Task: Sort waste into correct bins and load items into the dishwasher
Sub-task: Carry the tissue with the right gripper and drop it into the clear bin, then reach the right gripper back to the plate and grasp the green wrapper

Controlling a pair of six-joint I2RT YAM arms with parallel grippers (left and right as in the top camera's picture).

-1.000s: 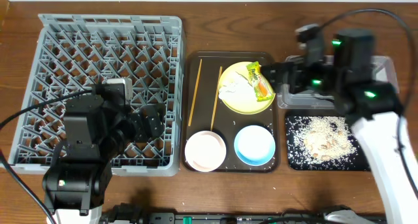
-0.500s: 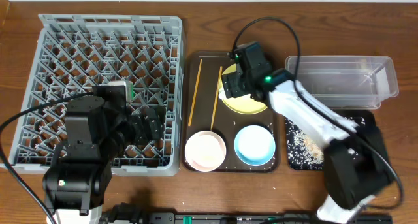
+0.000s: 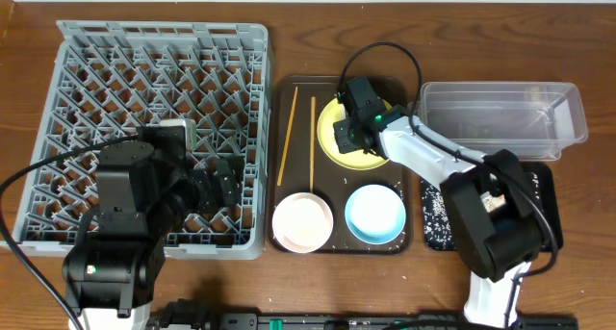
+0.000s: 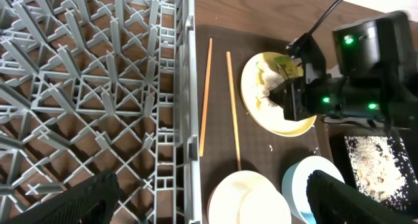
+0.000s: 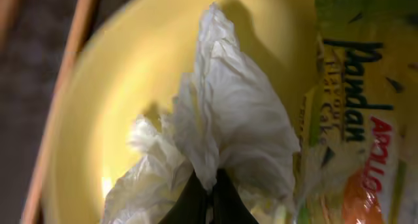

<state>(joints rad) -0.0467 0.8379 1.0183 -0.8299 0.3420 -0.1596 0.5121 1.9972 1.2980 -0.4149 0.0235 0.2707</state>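
My right gripper [image 3: 345, 136] is down on the round yellow plate [image 3: 330, 145], shut on the crumpled white tissue [image 5: 222, 119], which bunches up between its dark fingertips [image 5: 196, 201]. The yellow-green and orange wrapper [image 5: 356, 132] lies on the plate just right of the tissue. Two chopsticks [image 3: 289, 133] lie on the brown tray left of the plate, with the white-pinkish bowl [image 3: 303, 222] and the light blue bowl [image 3: 375, 215] in front. My left gripper [image 3: 219, 183] hangs open and empty over the right edge of the grey dish rack [image 3: 144, 80].
The clear plastic tub [image 3: 500, 118] stands right of the brown tray [image 3: 416, 245]. The black crumb-speckled tray [image 3: 435, 215] lies in front of it, mostly hidden under my right arm. The right arm spans from the table's front right to the plate.
The right arm swung left from over the clear tub to the yellow plate, came down and shut on the tissue. The left arm has not moved.
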